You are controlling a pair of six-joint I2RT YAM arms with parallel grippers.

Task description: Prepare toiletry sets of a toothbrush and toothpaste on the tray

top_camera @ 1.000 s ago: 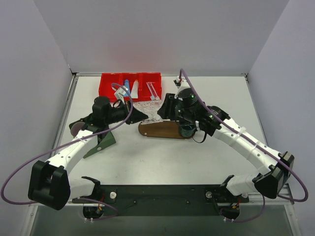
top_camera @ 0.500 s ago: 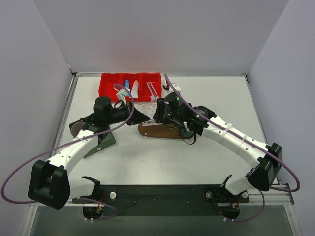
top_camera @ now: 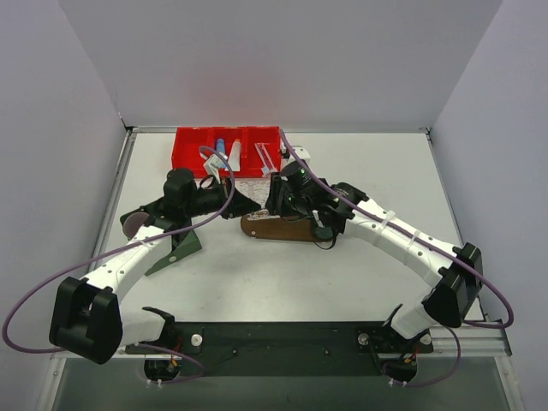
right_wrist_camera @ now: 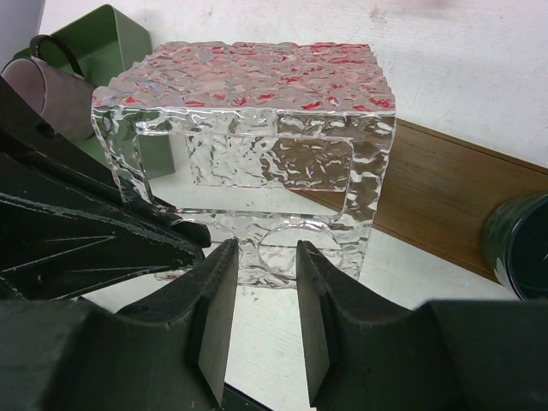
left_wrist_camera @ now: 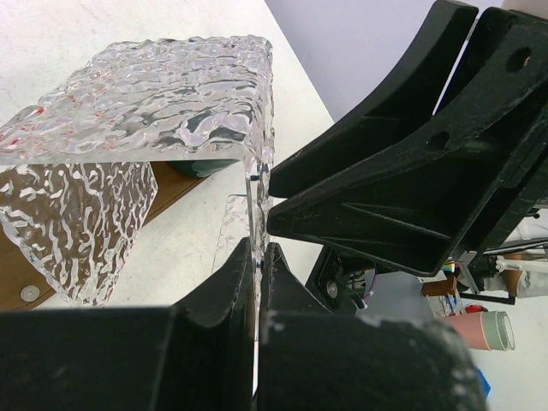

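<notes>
My left gripper (left_wrist_camera: 257, 253) is shut on the thin edge of a clear, ripple-textured holder (left_wrist_camera: 163, 94), which it holds well above the table behind the dark brown tray (top_camera: 274, 228). Just right of the holder (top_camera: 257, 193) is my right gripper (right_wrist_camera: 265, 257), open, its tips short of the holder's lower front wall (right_wrist_camera: 282, 257) and nothing between them. In the red bin (top_camera: 184, 145) at the back lie a blue toothpaste tube (top_camera: 220, 145), a white one (top_camera: 234, 154) and thin toothbrushes (top_camera: 265, 158).
A dark green cup (right_wrist_camera: 522, 248) stands on the tray's right end (right_wrist_camera: 445, 197). A dark green box (right_wrist_camera: 111, 51) lies left of the holder, under the left arm. The two arms' black fingers (right_wrist_camera: 86, 231) are close together at the holder.
The right arm has swung left and forward until its gripper faces the holder, and its jaws have narrowed a little. The left arm and the holder have stayed put.
</notes>
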